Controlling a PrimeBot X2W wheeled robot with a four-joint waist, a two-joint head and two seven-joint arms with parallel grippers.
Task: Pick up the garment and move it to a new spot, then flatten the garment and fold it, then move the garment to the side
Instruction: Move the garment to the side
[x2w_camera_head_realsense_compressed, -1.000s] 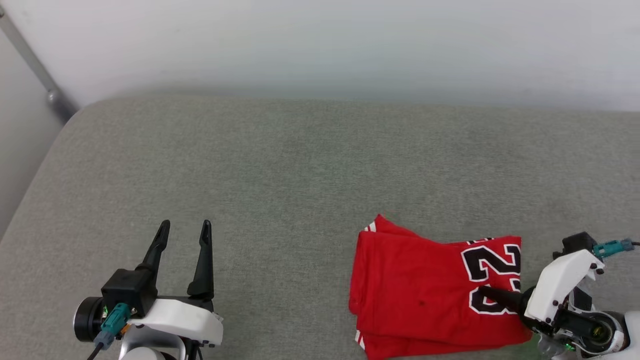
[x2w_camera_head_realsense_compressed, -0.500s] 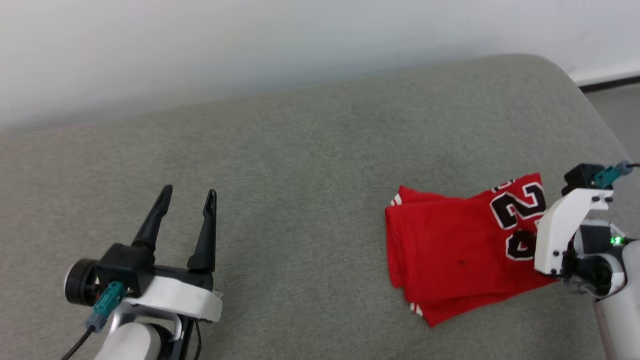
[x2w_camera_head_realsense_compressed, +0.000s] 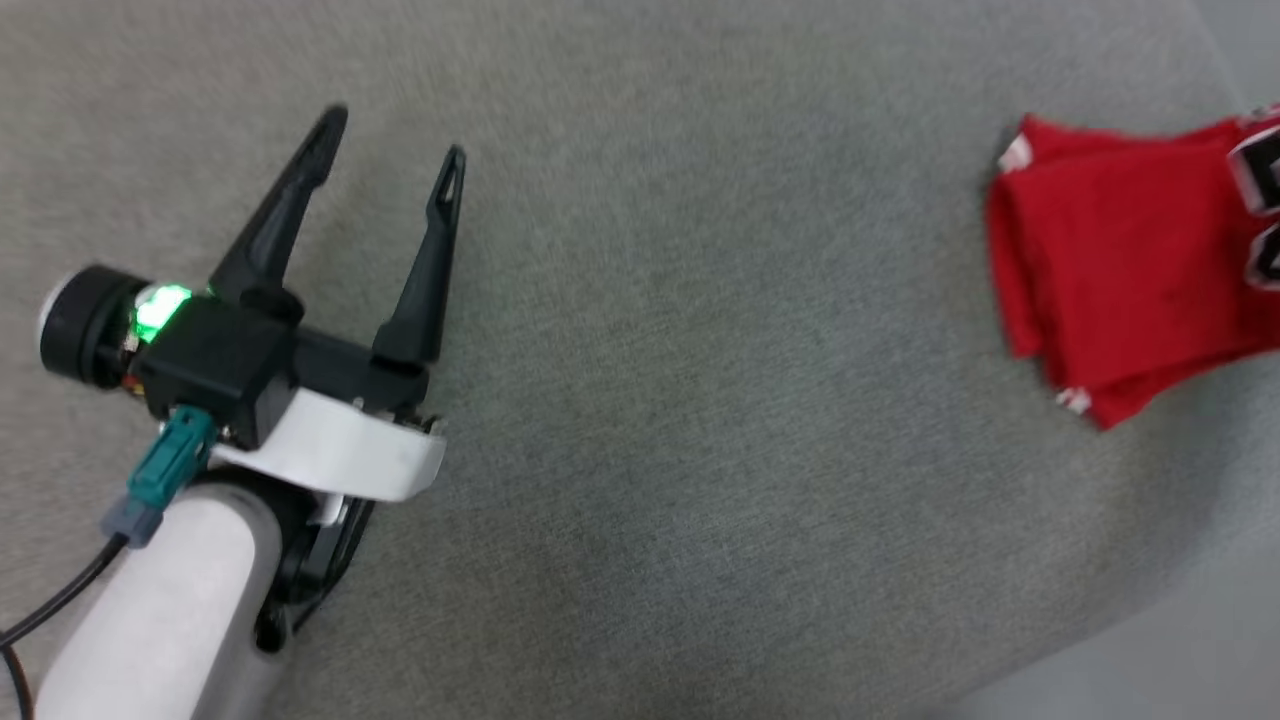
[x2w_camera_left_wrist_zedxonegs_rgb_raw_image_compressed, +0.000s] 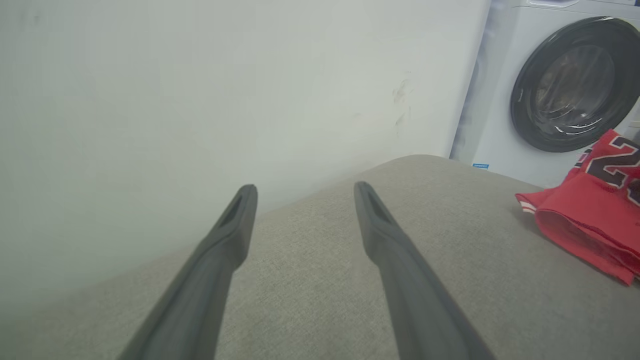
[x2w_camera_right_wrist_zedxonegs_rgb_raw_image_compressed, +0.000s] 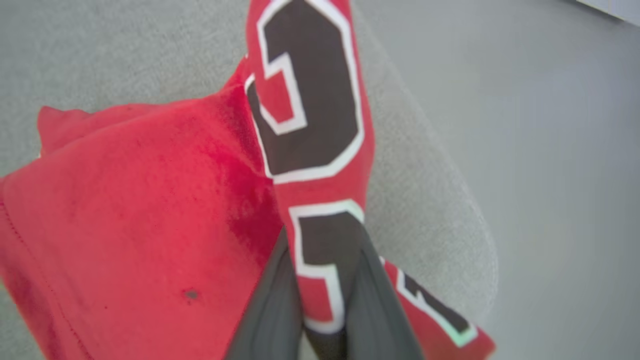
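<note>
The head view has swung, and the folded garment (x2w_camera_head_realsense_compressed: 1120, 260) now lies near the cushion's (x2w_camera_head_realsense_compressed: 700, 450) right end, pinched by the right gripper (x2w_camera_right_wrist_zedxonegs_rgb_raw_image_compressed: 322, 240), the left gripper (x2w_camera_head_realsense_compressed: 395, 135) spread and empty, so the sideways move looks underway.

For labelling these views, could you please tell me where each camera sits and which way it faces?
Head view: on the head, facing down at the grey cushion; left gripper, open, with pale forearm.
Left wrist view: on the left wrist, facing along its fingers toward the wall and washing machine.
Right wrist view: on the right wrist, facing down; right gripper shut on the garment.
All three share the garment.
</note>
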